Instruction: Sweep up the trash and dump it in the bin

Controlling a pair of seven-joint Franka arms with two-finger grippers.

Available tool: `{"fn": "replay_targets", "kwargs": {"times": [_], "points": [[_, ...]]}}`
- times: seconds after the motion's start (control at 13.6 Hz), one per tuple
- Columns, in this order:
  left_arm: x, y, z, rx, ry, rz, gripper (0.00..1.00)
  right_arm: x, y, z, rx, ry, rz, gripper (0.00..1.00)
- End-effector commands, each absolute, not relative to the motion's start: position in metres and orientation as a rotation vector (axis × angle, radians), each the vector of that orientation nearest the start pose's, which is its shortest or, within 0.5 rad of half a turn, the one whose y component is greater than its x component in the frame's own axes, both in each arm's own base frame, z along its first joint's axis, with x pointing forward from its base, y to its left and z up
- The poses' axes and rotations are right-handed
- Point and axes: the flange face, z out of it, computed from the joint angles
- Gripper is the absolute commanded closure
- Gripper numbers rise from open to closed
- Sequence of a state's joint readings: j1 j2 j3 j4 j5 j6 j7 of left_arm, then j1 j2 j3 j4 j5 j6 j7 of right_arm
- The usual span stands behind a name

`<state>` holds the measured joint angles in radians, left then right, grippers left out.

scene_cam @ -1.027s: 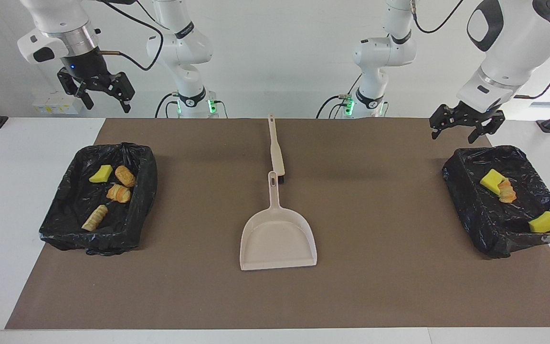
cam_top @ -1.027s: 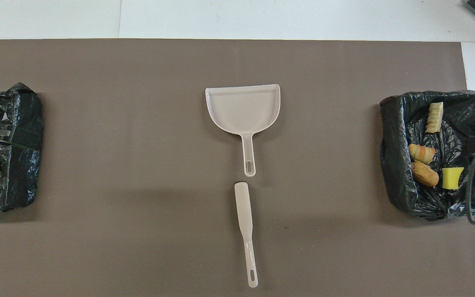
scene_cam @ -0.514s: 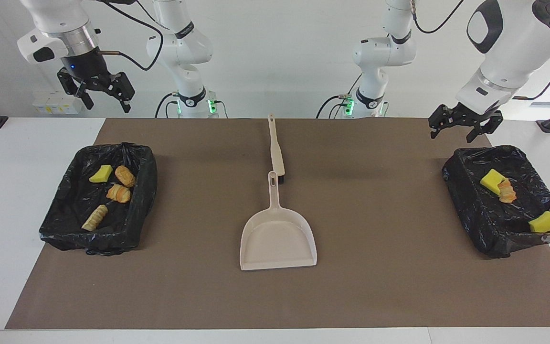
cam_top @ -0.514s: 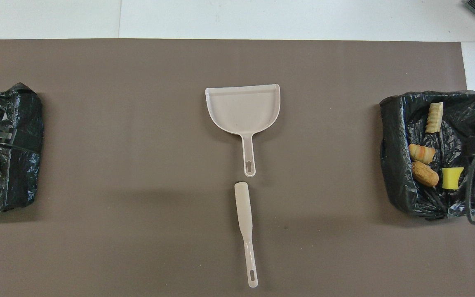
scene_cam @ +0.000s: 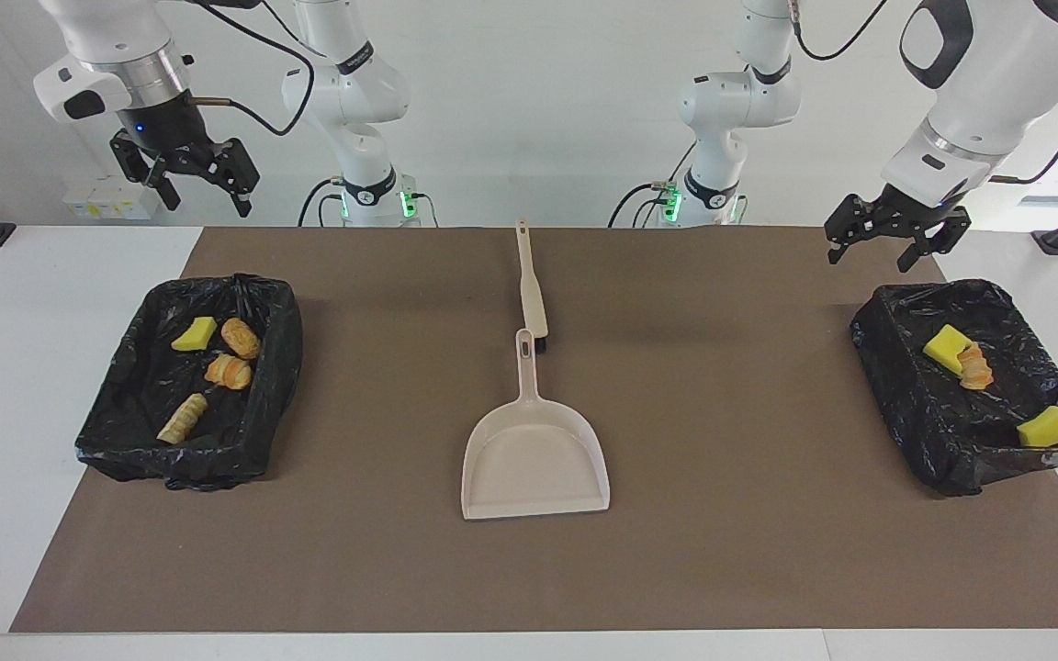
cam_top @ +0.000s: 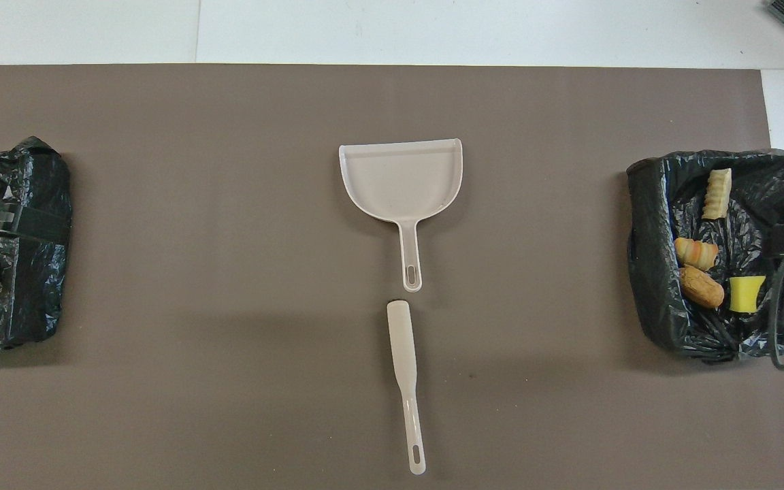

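Note:
The trash lies in two black-lined bins. The bin at the right arm's end [scene_cam: 276, 367] holds a yellow sponge chunk [scene_cam: 194, 334], two pastries [scene_cam: 241, 338] and a pale ridged lump [scene_cam: 183, 418]; it also shows in the overhead view [cam_top: 644, 272]. The bin at the left arm's end [scene_cam: 896, 395] holds two yellow sponge chunks [scene_cam: 947, 347] and a pastry [scene_cam: 976, 367]. The beige dustpan [scene_cam: 534, 459] lies empty mid-table, with the beige brush [scene_cam: 529, 285] just nearer to the robots. My right gripper [scene_cam: 185, 179] hangs open and empty high over its bin's near end. My left gripper [scene_cam: 892, 240] is open and empty above its bin's near edge.
A brown mat [scene_cam: 722, 413] covers most of the white table. The dustpan [cam_top: 402, 180] and brush [cam_top: 405, 381] lie in one line down the mat's middle, handle to head. A black cable loop [cam_top: 783, 299] hangs over the right arm's bin.
My left arm has shifted slightly up and outward over its bin. The right arm, the dustpan, the brush and the trash have not moved.

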<state>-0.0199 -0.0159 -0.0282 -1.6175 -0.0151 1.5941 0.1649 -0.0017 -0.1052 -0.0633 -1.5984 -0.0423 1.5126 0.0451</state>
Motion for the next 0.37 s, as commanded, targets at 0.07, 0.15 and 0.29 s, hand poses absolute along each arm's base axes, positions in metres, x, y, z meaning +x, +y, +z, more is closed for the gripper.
{"fn": "replay_targets", "kwargs": {"times": [0.07,0.15,0.29], "points": [[0.5451,-0.0289,0.6163,-3.15,0.334,0.017,0.0,0.5105,-0.0406,0.6653,-3.15,0.171,-0.036,0.0],[0.5451,-0.0289,0.6163,-3.15,0.334,0.017,0.0,0.5105,-0.0399,0.6653,-3.151,0.169,-0.036,0.0],[0.5448,-0.0271,0.6153,-3.149,0.331,0.024,0.0,0.5081,-0.0396,0.6642,-3.15,0.164,-0.014,0.0]]}}
